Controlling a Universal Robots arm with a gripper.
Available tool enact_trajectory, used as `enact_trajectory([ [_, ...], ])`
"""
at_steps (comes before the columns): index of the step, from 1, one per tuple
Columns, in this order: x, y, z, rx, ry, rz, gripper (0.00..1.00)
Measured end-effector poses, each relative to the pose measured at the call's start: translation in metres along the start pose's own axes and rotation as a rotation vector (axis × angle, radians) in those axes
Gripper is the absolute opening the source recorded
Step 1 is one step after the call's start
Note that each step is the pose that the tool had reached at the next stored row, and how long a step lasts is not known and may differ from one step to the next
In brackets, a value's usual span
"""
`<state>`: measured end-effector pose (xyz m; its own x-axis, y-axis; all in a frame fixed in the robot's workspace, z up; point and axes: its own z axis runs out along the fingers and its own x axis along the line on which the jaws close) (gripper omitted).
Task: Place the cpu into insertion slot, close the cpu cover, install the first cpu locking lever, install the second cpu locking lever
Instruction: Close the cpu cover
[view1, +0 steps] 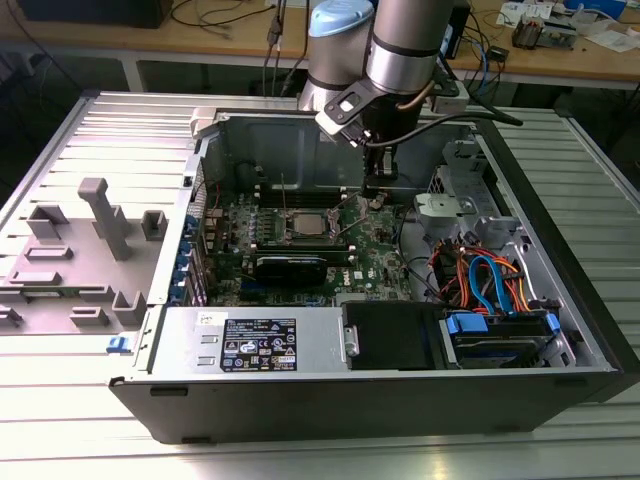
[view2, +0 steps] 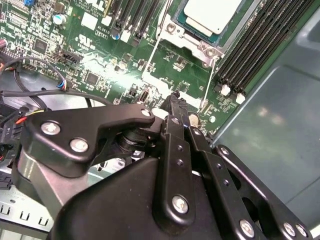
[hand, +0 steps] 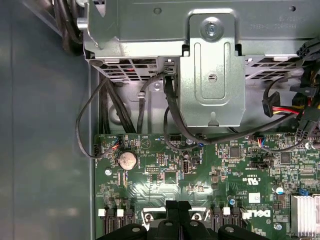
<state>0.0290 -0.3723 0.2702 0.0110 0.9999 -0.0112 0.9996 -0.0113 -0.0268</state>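
The cpu (view2: 210, 12), a flat silver-grey square, lies in the insertion slot (view1: 305, 223) on the green board. The silver cpu cover (view2: 172, 29) stands open and leaves the chip's edges bare. Two thin wire locking levers run out from the socket, one (view2: 150, 60) on one side and the other (view2: 207, 80) toward the case wall. My gripper (view2: 175, 97) hangs low over the board just beside the socket, to the exterior view's right of it (view1: 372, 200). Its black fingers (hand: 178, 207) are pressed together with nothing seen between them. Whether the tip touches the nearer lever I cannot tell.
Long black memory slots (view2: 255, 45) flank the socket, next to the grey case wall (view2: 280, 115). A black expansion card (view1: 290, 267) and the power supply (view1: 250, 345) sit nearer the front. A metal drive bracket (hand: 212, 75) and loose cables (view1: 480, 275) crowd the exterior view's right.
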Motion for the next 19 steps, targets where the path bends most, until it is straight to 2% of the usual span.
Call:
enact_trajectory([
  [4,0.0,0.0012,0.0001,0.0004,0.0,-0.001,0.11],
  [8,0.0,0.0047,0.0007,0.0047,-0.0006,-0.01,0.11],
  [13,0.0001,0.008,0.0038,0.0043,-0.0025,-0.085,0.11],
  [14,0.0001,0.0109,0.0044,0.0042,-0.0029,-0.095,0.11],
  [15,0.0003,0.0136,0.0054,0.004,-0.0027,-0.097,0.11],
  [19,0.001,0.0173,0.0086,0.004,-0.0031,-0.103,0.11],
])
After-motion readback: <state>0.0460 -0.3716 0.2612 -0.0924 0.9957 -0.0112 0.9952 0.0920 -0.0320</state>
